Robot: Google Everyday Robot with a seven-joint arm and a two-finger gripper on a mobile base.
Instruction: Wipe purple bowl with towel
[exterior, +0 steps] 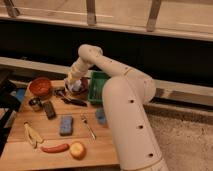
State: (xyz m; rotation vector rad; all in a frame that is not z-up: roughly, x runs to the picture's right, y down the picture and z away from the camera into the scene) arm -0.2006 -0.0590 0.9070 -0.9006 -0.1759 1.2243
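The purple bowl sits at the back of the wooden table, just left of a green tray. My gripper reaches down from the white arm into or just over the bowl and hides most of it. A small pale patch at the gripper's tip could be the towel, but I cannot tell for sure.
A red bowl stands left of the purple one. A black utensil, metal cup, dark block, blue sponge, fork, blue cup, banana, red sausage and apple lie in front.
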